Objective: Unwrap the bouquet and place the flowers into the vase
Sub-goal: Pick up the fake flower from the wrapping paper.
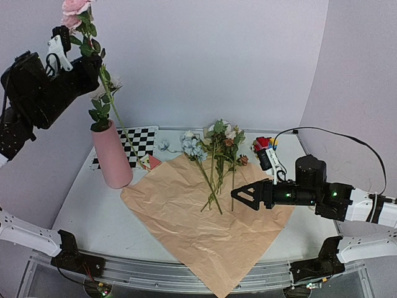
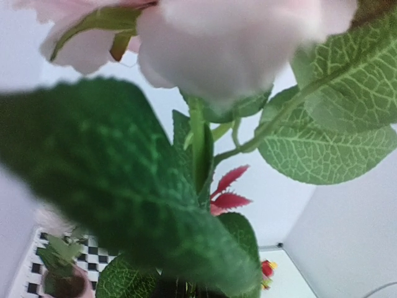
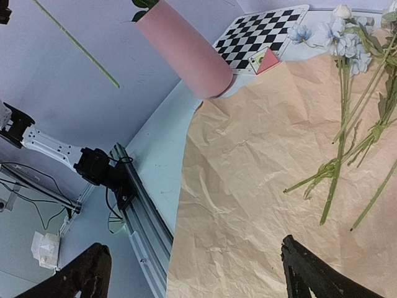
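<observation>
Across the middle of the white bench (image 1: 80, 211) lies a large crumpled sheet of beige-tan kraft paper (image 1: 205, 236), spread flat with one corner pointing at the near edge. At its far left corner stands the tall matte pink cylinder vase (image 1: 113, 160), upright, with green leaves in its mouth.

On the far half of the paper lies the loose bunch of artificial flowers (image 1: 217, 162): white, pale blue and small rust-brown heads lie at the far edge, and the green stems fan towards the near side.

High above the vase, the left pincer (image 1: 82, 59) is clamped tight on the upper stem of a long pink rose (image 1: 75, 9). The bloom points up, and the thin green stem slants down to the right past the vase mouth; its lower end hangs free in the air, outside the vase.

Low over the right part of the paper, the right pincer (image 1: 239, 198) is spread wide and holds nothing, its tips just beside the cut ends of the stems.

Behind the vase lies a black-and-white checkerboard card (image 1: 141, 141). A small colourful toy-brick block (image 1: 263, 144) sits at the far right.
</observation>
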You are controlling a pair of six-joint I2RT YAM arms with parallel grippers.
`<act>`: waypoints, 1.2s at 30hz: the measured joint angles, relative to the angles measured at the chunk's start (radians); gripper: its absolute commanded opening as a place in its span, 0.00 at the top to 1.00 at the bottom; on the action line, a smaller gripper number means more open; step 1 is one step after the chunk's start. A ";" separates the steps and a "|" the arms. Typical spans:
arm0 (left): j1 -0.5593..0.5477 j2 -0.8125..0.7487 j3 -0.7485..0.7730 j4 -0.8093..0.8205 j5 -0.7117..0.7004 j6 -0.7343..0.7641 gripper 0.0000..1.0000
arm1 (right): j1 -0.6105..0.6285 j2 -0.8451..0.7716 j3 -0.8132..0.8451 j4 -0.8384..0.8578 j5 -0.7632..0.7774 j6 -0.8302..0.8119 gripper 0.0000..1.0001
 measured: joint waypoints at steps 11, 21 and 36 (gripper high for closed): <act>0.020 0.092 0.032 0.275 -0.151 0.464 1.00 | 0.000 -0.004 0.000 -0.007 0.010 -0.003 0.04; 0.124 0.156 0.124 0.388 -0.141 0.671 1.00 | 0.000 -0.006 0.013 -0.026 0.009 -0.003 0.04; 0.351 0.226 0.097 0.415 -0.046 0.605 1.00 | 0.000 0.002 0.043 -0.027 0.006 -0.004 0.04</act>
